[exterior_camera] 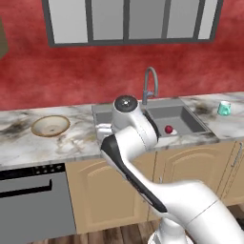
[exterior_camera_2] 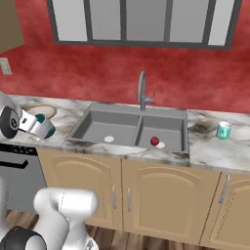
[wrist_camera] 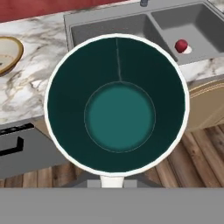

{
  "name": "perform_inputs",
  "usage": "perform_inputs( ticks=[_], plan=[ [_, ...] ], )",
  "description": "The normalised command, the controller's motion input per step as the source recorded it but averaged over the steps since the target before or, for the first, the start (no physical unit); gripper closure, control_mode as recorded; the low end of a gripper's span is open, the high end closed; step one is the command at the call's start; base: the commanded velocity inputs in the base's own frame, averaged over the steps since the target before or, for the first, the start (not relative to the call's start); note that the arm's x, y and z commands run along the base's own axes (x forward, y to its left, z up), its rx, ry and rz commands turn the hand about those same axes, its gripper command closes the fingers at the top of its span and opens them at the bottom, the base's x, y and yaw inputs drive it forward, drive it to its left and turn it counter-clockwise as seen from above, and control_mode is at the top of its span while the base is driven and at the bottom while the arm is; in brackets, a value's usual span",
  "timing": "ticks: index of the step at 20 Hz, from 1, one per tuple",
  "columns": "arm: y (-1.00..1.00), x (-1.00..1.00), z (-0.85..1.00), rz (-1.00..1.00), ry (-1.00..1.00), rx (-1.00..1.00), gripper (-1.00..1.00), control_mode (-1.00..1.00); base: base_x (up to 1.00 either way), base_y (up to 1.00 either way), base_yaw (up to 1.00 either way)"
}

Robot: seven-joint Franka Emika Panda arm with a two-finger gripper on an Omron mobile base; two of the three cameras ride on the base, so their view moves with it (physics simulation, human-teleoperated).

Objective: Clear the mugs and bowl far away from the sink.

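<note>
So the gripper (exterior_camera_2: 34,124) is clamped shut on the dark teal mug (wrist_camera: 117,105), carried in the air left of the sink (exterior_camera_2: 132,128), out past the counter's (exterior_camera: 71,138) front edge. In the hand view you're staring right into the mug's open mouth. The bowl (exterior_camera: 50,125) sits on the counter well left of the sink. The mint-green mug (exterior_camera_2: 223,130) stands on the counter to the sink's right, near it. There's also a little red ball (exterior_camera_2: 155,141) in the sink's right basin, with the tap (exterior_camera: 149,83) behind the sink.
</note>
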Motion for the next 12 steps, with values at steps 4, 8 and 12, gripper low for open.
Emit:
perform_inputs(
  ticks=[4,8,12],
  plan=[
    [0.0,0.0,0.0,0.0,0.0,0.0,1.0,1.0,-0.46,0.0,0.0],
    [0.0,0.0,0.0,0.0,0.0,0.0,1.0,1.0,-0.1,0.0,0.37],
    [0.0,0.0,0.0,0.0,0.0,0.0,1.0,1.0,-0.09,0.0,0.73]
  ],
)
